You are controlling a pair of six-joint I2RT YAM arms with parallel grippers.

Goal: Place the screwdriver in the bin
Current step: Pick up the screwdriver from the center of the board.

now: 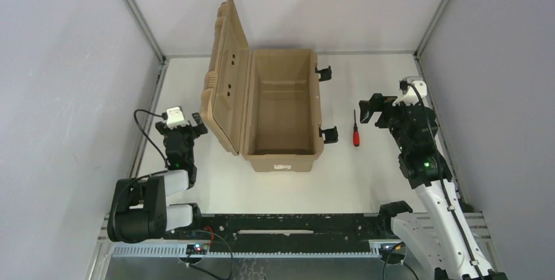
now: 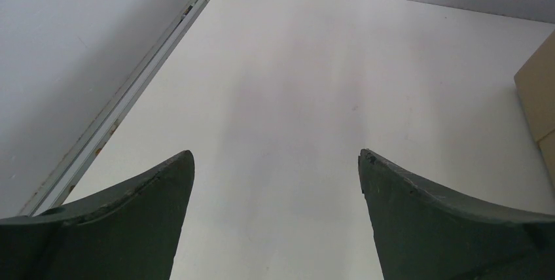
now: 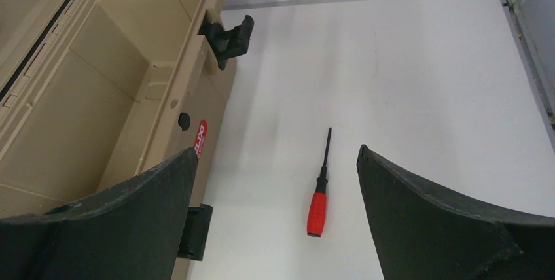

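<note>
The screwdriver (image 1: 355, 131), red handle and thin dark shaft, lies on the white table just right of the bin (image 1: 281, 156). The bin is a tan box with its ribbed lid swung open to the left and nothing visible inside. In the right wrist view the screwdriver (image 3: 318, 201) lies between my open fingers, handle nearest me, with the bin (image 3: 85, 103) at left. My right gripper (image 1: 373, 107) is open, above the table just right of the screwdriver. My left gripper (image 1: 190, 123) is open and empty, left of the bin's lid.
Two black latches (image 1: 325, 72) stick out from the bin's right side, one (image 1: 329, 135) close to the screwdriver. Grey walls and metal frame rails (image 1: 137, 142) enclose the table. The bin's tan corner (image 2: 540, 97) shows at the right edge of the left wrist view.
</note>
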